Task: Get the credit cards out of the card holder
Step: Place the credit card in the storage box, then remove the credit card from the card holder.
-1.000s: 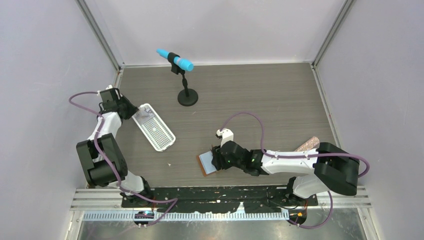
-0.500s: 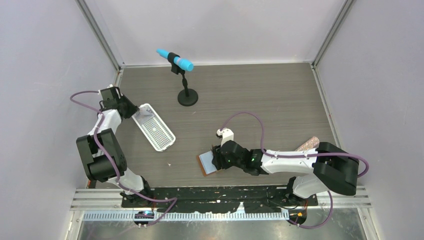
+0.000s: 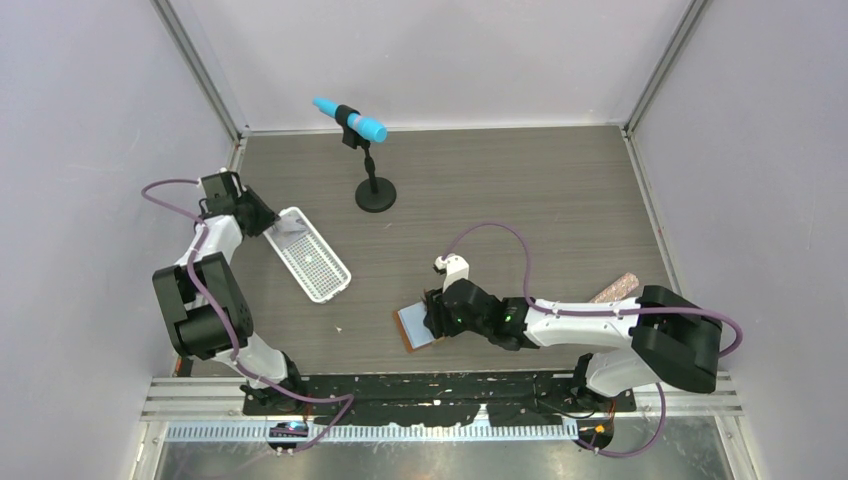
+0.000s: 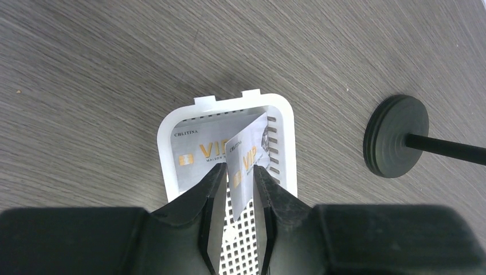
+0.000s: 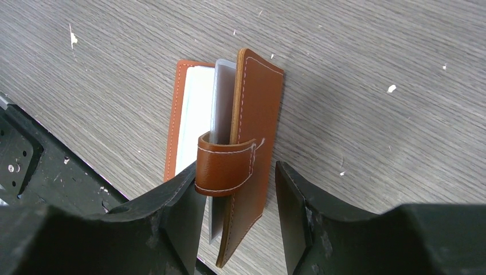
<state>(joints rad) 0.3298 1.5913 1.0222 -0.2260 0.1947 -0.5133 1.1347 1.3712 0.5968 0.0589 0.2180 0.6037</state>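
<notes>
The tan leather card holder [image 3: 411, 327] lies near the table's front edge, its cover [image 5: 259, 114] raised on edge. Pale cards [image 5: 220, 103] show between the covers, and the snap tab [image 5: 224, 163] loops over them. My right gripper [image 5: 236, 172] is open and straddles the tab end, its left finger touching the tab. It also shows in the top view [image 3: 432, 320]. My left gripper [image 4: 239, 172] is a little open at the far end of the white tray [image 4: 166, 172]. A whitish VIP credit card [image 4: 247, 152] leans tilted between its fingers. A second card [image 4: 195, 154] lies flat in the tray.
A black microphone stand [image 3: 375, 195] with a blue microphone [image 3: 350, 120] stands at the back; its round base [image 4: 396, 134] is right of the tray. A brown speckled object [image 3: 613, 288] lies by the right arm. The black base rail [image 5: 34, 172] is just in front of the holder.
My left wrist has shifted slightly toward the back over the tray's far end. My right arm and the holder have not moved.
</notes>
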